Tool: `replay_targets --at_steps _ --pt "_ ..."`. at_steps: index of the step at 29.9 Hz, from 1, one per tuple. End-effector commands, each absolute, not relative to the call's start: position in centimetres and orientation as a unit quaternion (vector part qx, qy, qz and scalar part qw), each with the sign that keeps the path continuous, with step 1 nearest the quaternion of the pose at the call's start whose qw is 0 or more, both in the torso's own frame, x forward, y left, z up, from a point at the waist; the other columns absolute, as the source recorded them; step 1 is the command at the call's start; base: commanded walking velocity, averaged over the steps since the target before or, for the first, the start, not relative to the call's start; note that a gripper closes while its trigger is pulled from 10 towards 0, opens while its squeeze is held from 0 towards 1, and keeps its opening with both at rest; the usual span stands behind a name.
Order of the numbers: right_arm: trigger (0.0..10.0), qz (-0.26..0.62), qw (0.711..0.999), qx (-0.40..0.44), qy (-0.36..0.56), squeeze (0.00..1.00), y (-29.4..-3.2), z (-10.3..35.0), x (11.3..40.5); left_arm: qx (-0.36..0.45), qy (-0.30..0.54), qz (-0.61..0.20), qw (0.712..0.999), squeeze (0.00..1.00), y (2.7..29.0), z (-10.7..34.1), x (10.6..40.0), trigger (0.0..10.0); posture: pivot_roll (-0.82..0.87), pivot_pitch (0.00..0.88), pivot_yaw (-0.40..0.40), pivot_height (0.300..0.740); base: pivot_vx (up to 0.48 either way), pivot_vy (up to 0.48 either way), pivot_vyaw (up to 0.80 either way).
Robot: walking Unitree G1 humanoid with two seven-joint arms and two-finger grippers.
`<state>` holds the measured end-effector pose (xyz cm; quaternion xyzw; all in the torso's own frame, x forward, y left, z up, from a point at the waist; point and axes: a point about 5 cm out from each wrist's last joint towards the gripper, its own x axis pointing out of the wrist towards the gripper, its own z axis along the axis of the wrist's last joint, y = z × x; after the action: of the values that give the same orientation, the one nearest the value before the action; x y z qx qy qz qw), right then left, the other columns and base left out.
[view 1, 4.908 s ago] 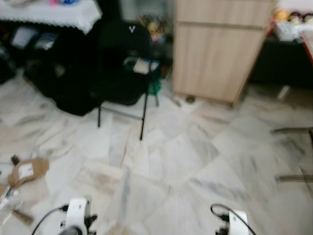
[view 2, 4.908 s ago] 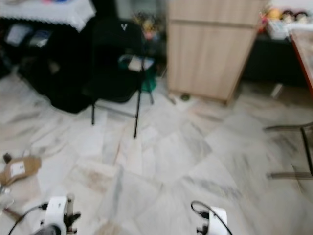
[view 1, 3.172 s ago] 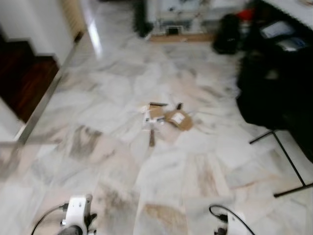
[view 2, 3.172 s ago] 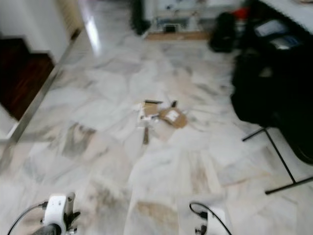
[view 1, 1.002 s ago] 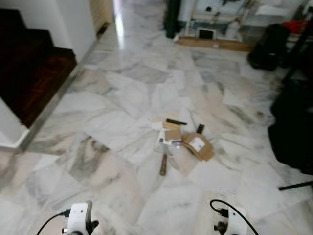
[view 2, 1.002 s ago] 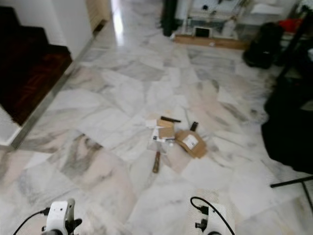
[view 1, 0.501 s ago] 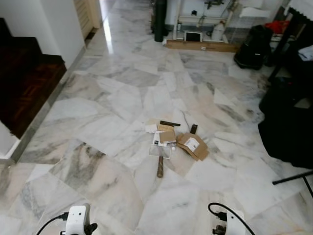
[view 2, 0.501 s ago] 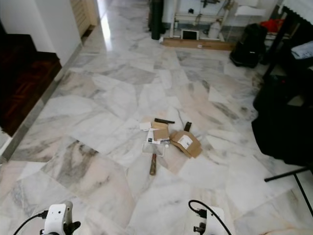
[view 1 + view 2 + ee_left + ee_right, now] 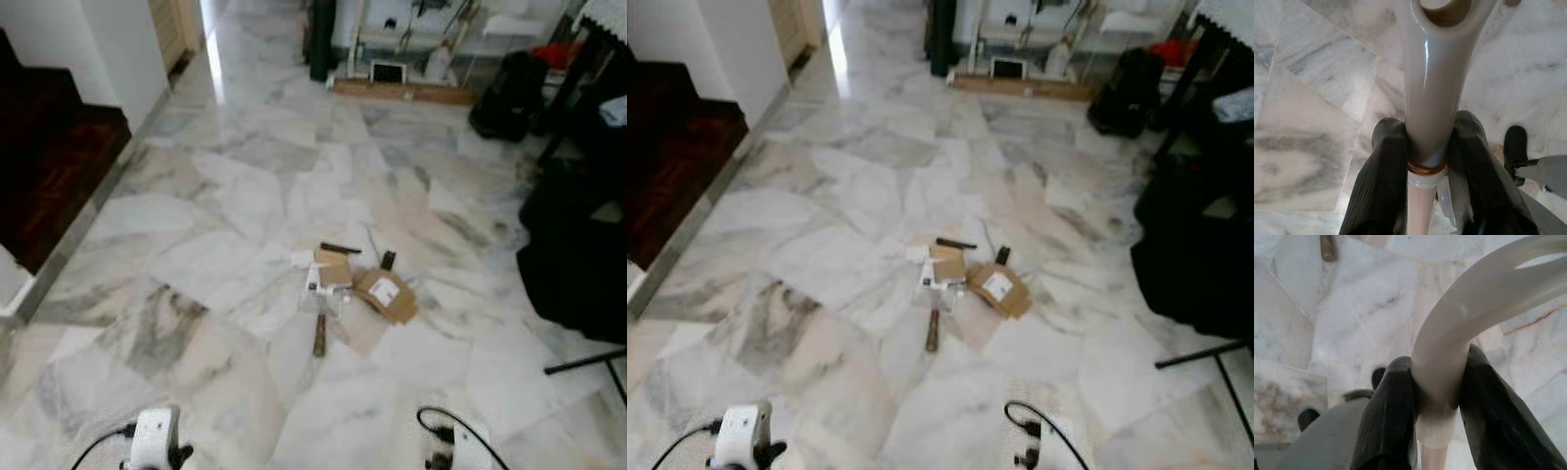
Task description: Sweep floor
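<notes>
Left gripper [image 9: 1427, 166] jaws clamp a beige handle [image 9: 1432, 88]; right gripper [image 9: 1437, 399] jaws clamp a white handle [image 9: 1469, 318].

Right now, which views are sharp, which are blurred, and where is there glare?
Left eye view: slightly soft, with glare on the marble floor near the doorway. Left wrist view: sharp on the beige handle, which carries a bright highlight. Right wrist view: the white handle is overexposed.
</notes>
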<state>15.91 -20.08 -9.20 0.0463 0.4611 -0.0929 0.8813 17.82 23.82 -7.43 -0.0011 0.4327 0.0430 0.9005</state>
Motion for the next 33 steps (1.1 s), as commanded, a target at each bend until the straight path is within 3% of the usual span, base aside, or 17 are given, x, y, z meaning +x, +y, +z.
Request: replay_targets --at_steps 1,13,33 --pt "10.0 -0.100 0.881 0.048 0.460 0.00 -20.27 -9.12 16.04 0.000 0.429 0.044 0.902 0.00 23.95 -7.29 18.04 10.0 0.01 0.083 -0.026 0.740 0.292 0.000 0.00" --pt "10.0 -0.097 0.880 0.049 0.463 0.00 -20.19 -9.15 16.05 -0.001 0.427 0.045 0.903 0.00 24.01 -7.24 18.09 10.0 0.01 0.084 -0.025 0.740 0.262 0.000 -0.57" --pt "10.0 -0.084 0.887 0.037 0.452 0.00 -20.29 -8.97 16.29 -0.004 0.425 0.046 0.904 0.00 23.77 -7.30 18.06 10.0 0.01 0.087 -0.031 0.740 0.000 0.000 0.00"
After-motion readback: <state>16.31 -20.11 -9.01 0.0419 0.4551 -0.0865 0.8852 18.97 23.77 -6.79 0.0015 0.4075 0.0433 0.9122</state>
